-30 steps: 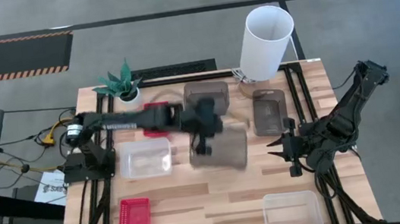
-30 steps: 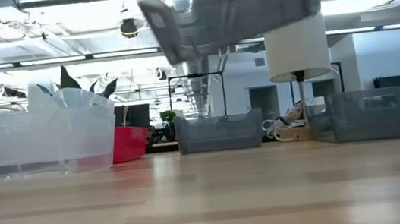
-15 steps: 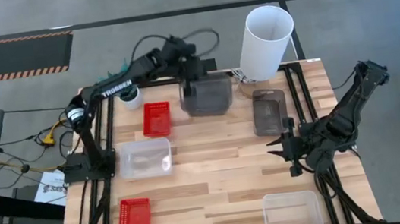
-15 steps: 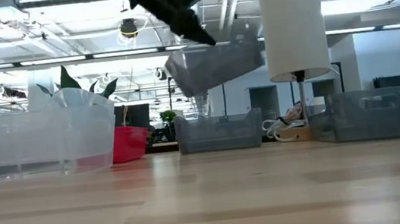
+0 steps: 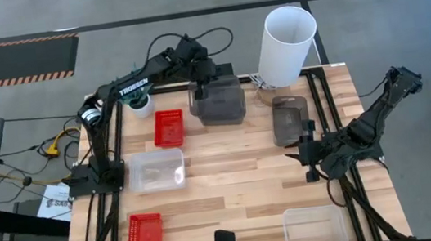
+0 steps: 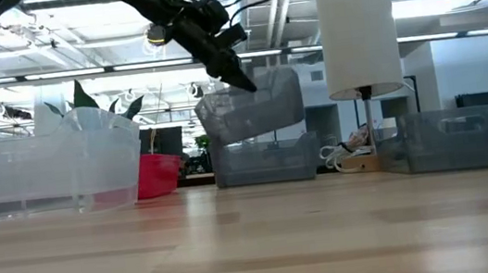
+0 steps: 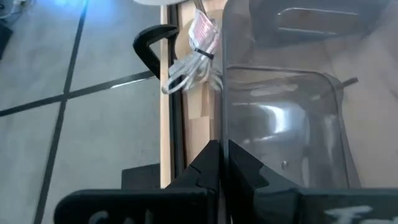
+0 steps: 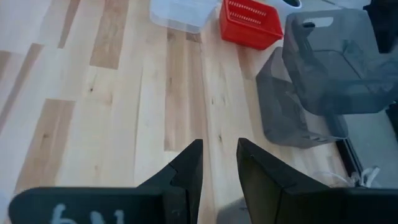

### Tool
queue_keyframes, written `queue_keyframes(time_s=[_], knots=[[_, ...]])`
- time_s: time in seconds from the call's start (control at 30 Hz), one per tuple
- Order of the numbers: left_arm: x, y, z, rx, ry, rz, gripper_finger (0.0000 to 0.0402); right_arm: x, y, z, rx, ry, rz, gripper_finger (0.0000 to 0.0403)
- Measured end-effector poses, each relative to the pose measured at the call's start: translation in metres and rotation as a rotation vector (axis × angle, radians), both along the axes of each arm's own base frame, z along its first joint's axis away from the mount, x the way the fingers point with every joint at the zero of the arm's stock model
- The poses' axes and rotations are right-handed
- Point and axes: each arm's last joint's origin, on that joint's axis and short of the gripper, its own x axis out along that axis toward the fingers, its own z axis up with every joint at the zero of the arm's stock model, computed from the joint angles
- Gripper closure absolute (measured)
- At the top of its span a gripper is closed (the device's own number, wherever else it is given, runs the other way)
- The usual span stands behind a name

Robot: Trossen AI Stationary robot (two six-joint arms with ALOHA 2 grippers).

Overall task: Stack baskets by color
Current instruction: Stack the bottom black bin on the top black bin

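My left gripper (image 5: 200,88) reaches to the table's far side and is shut on a smoky grey basket (image 5: 223,105). In the low view this basket (image 6: 250,108) hangs tilted just above a second grey basket (image 6: 264,162) that stands on the table. A third grey basket (image 5: 290,120) stands to their right. Two red baskets (image 5: 169,129) (image 5: 146,236) and two clear baskets (image 5: 155,169) (image 5: 315,227) rest on their bases. My right gripper (image 5: 306,160) waits open at the right, over bare wood. My left gripper pinches the grey basket's thin upper wall (image 7: 222,134) on its left side, one finger outside the basket and one inside. The fingers (image 6: 239,76) slant down from the table's left. The basket hangs tilted below them, lifted clear, over the standing grey basket.
A tall white cylinder (image 5: 287,44) stands at the far right corner, close to the held basket. A small potted plant (image 5: 137,97) sits at the far left, partly behind my left arm. Bare wood lies in the table's middle (image 5: 239,175).
My left gripper has swung from the table's middle toward the far edge with the grey basket. It has then sunk a little, so the basket now hangs tilted just above the standing grey basket. The gripper has stayed shut on it.
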Motion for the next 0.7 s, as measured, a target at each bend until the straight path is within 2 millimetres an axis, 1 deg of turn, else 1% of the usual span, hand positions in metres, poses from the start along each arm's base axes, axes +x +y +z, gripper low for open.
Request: queue_keyframes(time_s=[0.23,0.33,0.5,0.6,0.7], knots=[[-0.004,0.0,-0.003,-0.021,0.058,0.088,0.0401,0.003,-0.005,0.0,-0.007,0.005,-0.029,0.0282],[-0.006,-0.001,-0.006,-0.04,0.097,0.124,0.0401,0.003,-0.005,0.0,-0.007,0.007,-0.027,0.0282],[-0.008,-0.002,-0.007,-0.07,0.111,0.151,0.0401,0.003,-0.005,0.0,-0.008,0.009,-0.027,0.0282],[-0.008,-0.001,-0.007,-0.077,0.113,0.211,0.0401,0.003,-0.005,0.0,-0.008,0.009,-0.027,0.0282],[-0.006,0.001,-0.013,-0.118,0.119,0.278,0.0401,0.003,-0.005,0.0,-0.002,0.007,-0.03,0.0282]])
